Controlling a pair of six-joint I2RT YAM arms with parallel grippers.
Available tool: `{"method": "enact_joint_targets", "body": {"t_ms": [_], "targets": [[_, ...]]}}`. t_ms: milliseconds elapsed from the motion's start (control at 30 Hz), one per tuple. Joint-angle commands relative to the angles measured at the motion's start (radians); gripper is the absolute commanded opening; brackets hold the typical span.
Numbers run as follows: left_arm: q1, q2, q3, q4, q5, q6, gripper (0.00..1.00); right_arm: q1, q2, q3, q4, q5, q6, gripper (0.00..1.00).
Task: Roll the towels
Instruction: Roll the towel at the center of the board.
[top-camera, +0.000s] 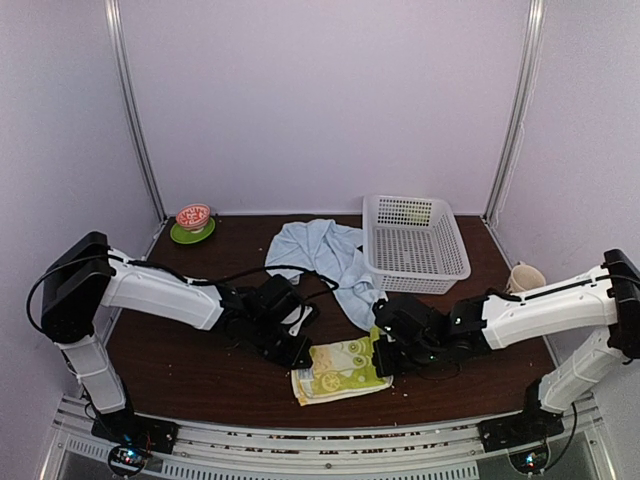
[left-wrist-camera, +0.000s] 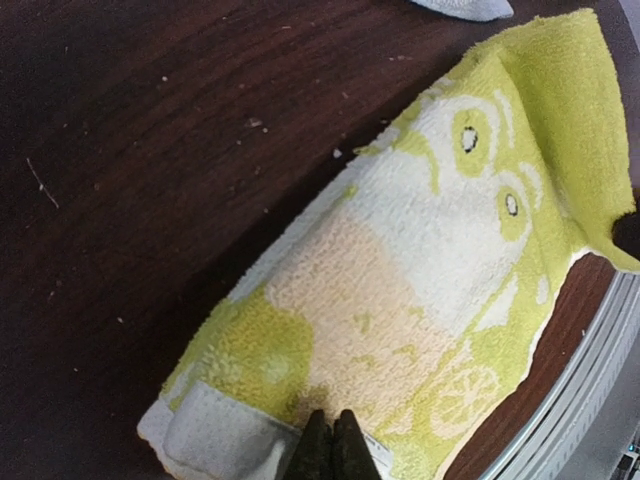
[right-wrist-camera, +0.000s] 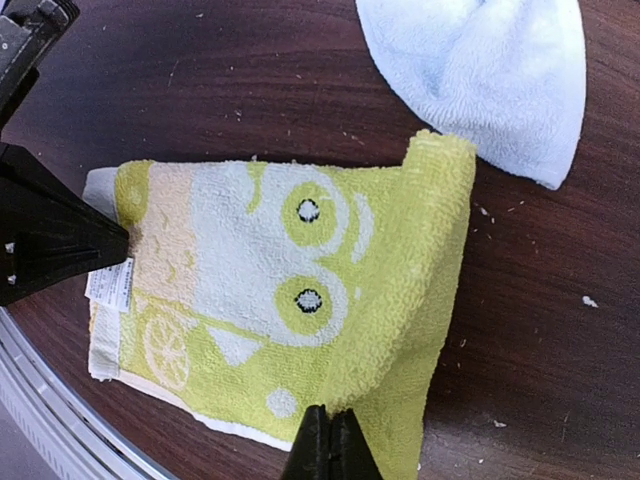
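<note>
A small yellow-green towel (top-camera: 340, 368) (left-wrist-camera: 400, 270) (right-wrist-camera: 280, 290) with white circles lies flat near the table's front edge. My right gripper (top-camera: 382, 358) (right-wrist-camera: 329, 435) is shut on its right edge, and the cloth rises there in a fold toward the jaws. At the opposite end, beside a white label, my left gripper (top-camera: 300, 352) (left-wrist-camera: 331, 440) is shut with its tips down on the towel; no cloth shows between them. Crumpled behind it lies the larger light-blue towel (top-camera: 325, 255) (right-wrist-camera: 480, 70), touched by neither gripper.
A white plastic basket (top-camera: 415, 245) stands at the back right, next to the blue towel. A green saucer with a red bowl (top-camera: 193, 225) sits at the back left. A beige cup (top-camera: 525, 277) is at the right edge. The metal front rail (top-camera: 320, 430) runs just below the towel.
</note>
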Motion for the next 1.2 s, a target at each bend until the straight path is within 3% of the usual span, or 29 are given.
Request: {"method": "enact_joint_targets", "body": {"t_ms": [0,367,533,833,1167], "targets": [[-0.007,0.004,-0.016,0.062,0.019,-0.015,0.00,0.008,0.034,0.011,0.048,-0.036,-0.016,0.00],[-0.010,-0.005,-0.018,0.066,0.021,-0.020,0.00,0.007,0.112,-0.015,0.162,-0.126,0.004,0.01],[-0.010,-0.030,-0.004,0.044,0.013,-0.007,0.00,-0.001,0.117,-0.048,0.208,-0.147,0.018,0.18],[-0.010,-0.063,0.067,0.001,0.025,0.008,0.00,-0.014,0.118,-0.105,0.289,-0.186,0.029,0.37],[-0.008,0.014,0.246,0.023,0.069,-0.003,0.00,-0.028,0.137,-0.149,0.351,-0.210,0.048,0.39]]}}
